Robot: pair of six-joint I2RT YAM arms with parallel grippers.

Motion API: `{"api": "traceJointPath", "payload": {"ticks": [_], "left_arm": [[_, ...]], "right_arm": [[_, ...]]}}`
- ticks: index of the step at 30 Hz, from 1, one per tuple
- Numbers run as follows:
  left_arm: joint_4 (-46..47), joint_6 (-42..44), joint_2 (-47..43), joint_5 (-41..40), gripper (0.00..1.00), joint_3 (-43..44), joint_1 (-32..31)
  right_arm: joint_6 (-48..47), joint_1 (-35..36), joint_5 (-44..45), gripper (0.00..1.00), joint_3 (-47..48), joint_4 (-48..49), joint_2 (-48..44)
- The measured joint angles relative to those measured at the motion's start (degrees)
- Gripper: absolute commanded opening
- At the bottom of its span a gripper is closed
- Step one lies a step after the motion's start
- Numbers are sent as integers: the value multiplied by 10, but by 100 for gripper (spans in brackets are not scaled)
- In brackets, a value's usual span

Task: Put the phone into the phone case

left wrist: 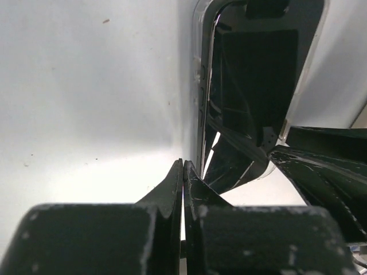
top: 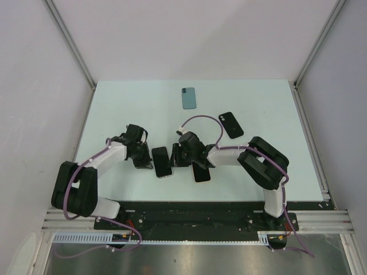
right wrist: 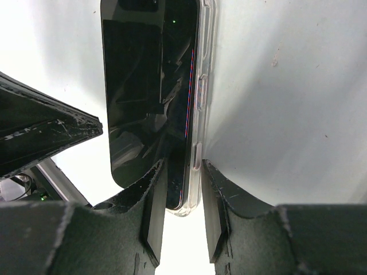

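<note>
Plainly dealing with a stiff, glossy slab here: phone (top: pixel 161 162) low on the worktop (top: pixel 126 109), between the two arms, lying screen-up inside the clear phone case (right wrist: pixel 205 86), though seemingly not snapped home along one long side, judging by the thin bright seam beside the screen in the right wrist view. Pinched at its near end by the right claw (right wrist: pixel 183 172), one finger on the dark glass, the other against the clear side wall, so grasping phone and case together. Seen from the left wrist: left claw (left wrist: pixel 183 172) clenched tight on nothing, tips together just beside the near corner of the case. Expect moderate heft from the phone, no flex at all, and a slick screen prone to sliding under hard pads; expect the case to be light, springy at the lip and apt to skate on the smooth surface. Better to hold by the long side edges or the corners, not by the glass face, and to press down flat near the unseated rim rather than squeeze. Beware of scratching the screen, or of popping the far corner out while pushing the near one in. Leave alone the teal handset (top: pixel 188 98) far back, the black handset (top: pixel 231 124) off to the right, and the dark handset (top: pixel 200 173) under the right forearm.
</note>
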Motion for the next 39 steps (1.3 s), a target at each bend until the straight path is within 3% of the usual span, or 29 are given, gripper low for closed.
{"api": "traceJointPath", "payload": {"ticks": [18,28,30,39], "left_arm": [[10,-2,59,11,0,2,-32],[-19,-3,80,-25,0,32,-61],[-23,-3,80,-31,4,33,-64],[-42,11,77,-42,38,42,-40]], "right_arm": [[-1,0,-2,36,-2,-1,-2],[6,6,8,35,-10,7,-7],[10,6,7,35,-16,15,-8],[16,9,-7,39,-29,27,-14]]}}
